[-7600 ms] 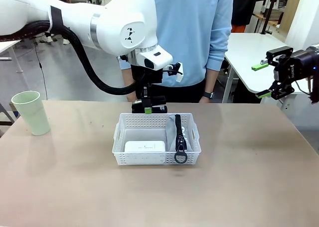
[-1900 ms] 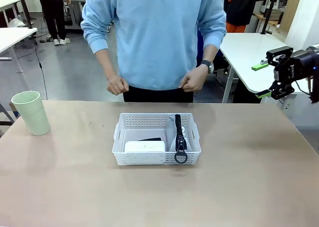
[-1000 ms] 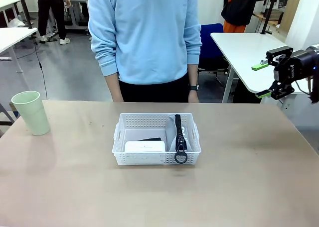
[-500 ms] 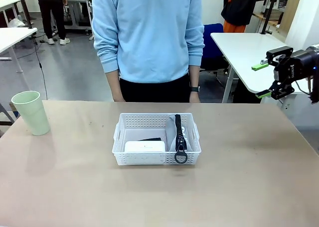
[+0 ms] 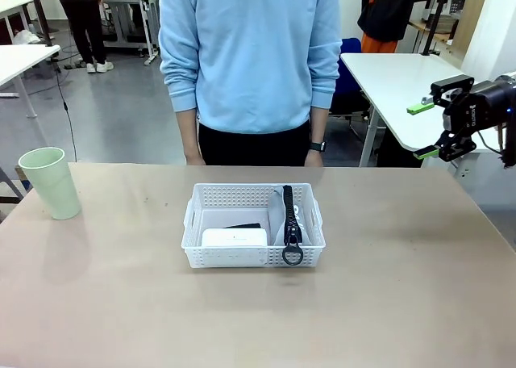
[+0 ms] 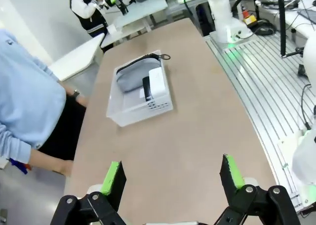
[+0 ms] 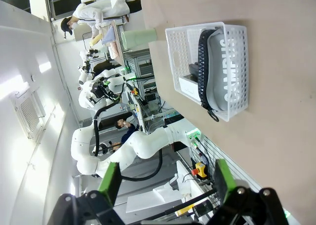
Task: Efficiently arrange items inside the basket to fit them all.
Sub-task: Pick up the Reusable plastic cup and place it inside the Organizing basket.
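Brown table [image 5: 387,303] carries the basket [image 5: 234,257], green cup [image 5: 50,182] well left of it; left tool [image 6: 172,168] and right tool [image 5: 422,130] gape; white tables [image 5: 403,73] beyond.

A bare tan surface [image 5: 403,303] spans the lower frame. Behind its far edge, top centre, stands a person [image 5: 250,53] in a pale blue sweatshirt, with a dark watch [image 5: 321,146] on one wrist. A white table [image 5: 395,77] sits upper right, with a blue chair [image 5: 348,69] beside it.
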